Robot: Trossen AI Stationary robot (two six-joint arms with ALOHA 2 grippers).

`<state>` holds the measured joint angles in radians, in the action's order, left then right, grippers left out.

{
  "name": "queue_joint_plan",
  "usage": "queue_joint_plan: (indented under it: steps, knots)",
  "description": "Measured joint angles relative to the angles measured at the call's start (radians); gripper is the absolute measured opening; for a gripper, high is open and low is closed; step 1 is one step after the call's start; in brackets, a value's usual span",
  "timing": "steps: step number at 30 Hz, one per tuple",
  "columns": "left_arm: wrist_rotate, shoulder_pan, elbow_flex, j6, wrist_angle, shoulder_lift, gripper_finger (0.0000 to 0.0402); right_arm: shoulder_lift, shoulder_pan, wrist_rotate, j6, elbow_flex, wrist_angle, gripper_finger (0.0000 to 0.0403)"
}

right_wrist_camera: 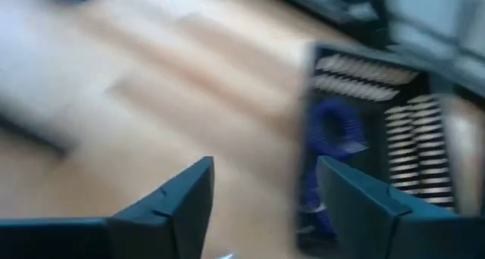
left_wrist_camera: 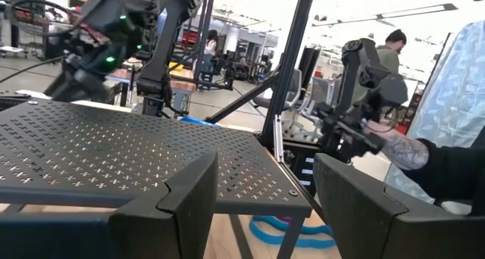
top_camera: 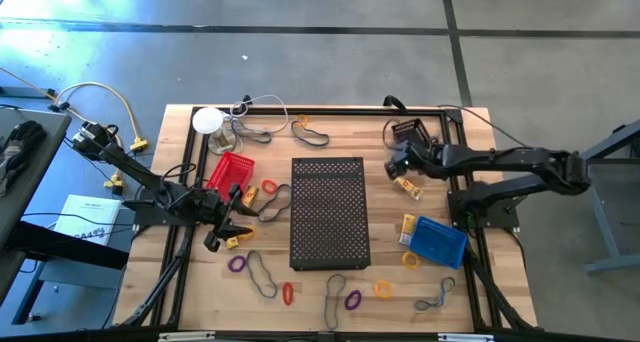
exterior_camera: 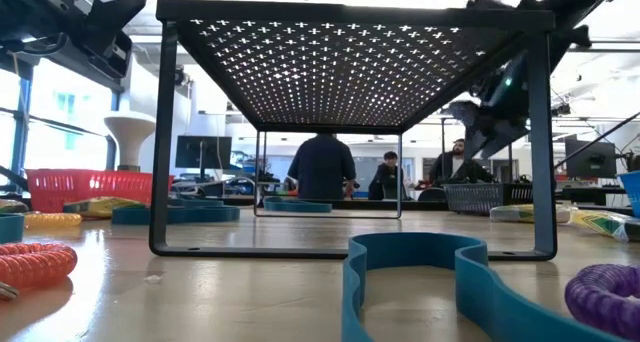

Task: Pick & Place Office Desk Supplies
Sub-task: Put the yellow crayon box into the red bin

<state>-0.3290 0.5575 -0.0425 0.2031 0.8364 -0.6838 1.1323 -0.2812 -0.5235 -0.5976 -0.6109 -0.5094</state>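
Small loops lie scattered on the wooden table: purple [top_camera: 237, 264], red [top_camera: 288, 293], orange [top_camera: 383, 288] and yellow [top_camera: 411, 259]. Thin dark bands [top_camera: 262, 274] and small yellow blocky pieces [top_camera: 405, 187] lie among them. My left gripper [top_camera: 228, 234] [left_wrist_camera: 265, 206] is open and empty. It is beside the red basket [top_camera: 230, 170] and faces the black perforated stand [top_camera: 328, 212]. My right gripper [top_camera: 395, 165] [right_wrist_camera: 265, 206] is open and empty. It hovers by a small dark basket [top_camera: 412, 132] [right_wrist_camera: 379, 138] that holds a purple loop [right_wrist_camera: 333, 138].
The perforated stand [exterior_camera: 350, 72] fills the table's middle. A blue basket [top_camera: 437, 240] sits at the right, and a white round disc with cords [top_camera: 208, 120] at the far left. A black frame edges the table. People sit in the room beyond [exterior_camera: 322, 167].
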Motion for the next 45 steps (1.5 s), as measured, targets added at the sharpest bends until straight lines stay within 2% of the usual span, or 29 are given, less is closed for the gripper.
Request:
queue_joint_plan:
  steps: [5, 8, 15, 19, 40, 45]
  knots:
    - [0.0, 0.0, 0.0, 0.0, -0.002, 0.0, 0.0212, -0.042, 0.097, 0.185, -0.032, -0.001, -0.055, 0.0243]
    - [0.0, 0.0, 0.0, 0.0, -0.002, 0.0, 0.0211, -0.045, 0.145, 0.242, -0.09, -0.001, -0.132, 0.0244]
    - [0.0, 0.0, 0.0, 0.005, -0.008, 0.0, 0.0211, -0.045, 0.22, 0.252, -0.254, -0.001, -0.335, 0.0244]
    - [0.0, 0.0, 0.0, 0.007, -0.008, 0.0, 0.0212, -0.045, 0.239, 0.214, -0.318, 0.001, -0.414, 0.0244]
    - [0.0, 0.0, 0.0, 0.014, -0.01, 0.0, 0.0211, -0.045, 0.249, 0.212, -0.262, 0.224, -0.149, 0.0244]
    - [0.0, 0.0, 0.0, 0.014, -0.01, 0.0, 0.0211, -0.045, 0.249, 0.213, -0.221, 0.229, -0.119, 0.0213]
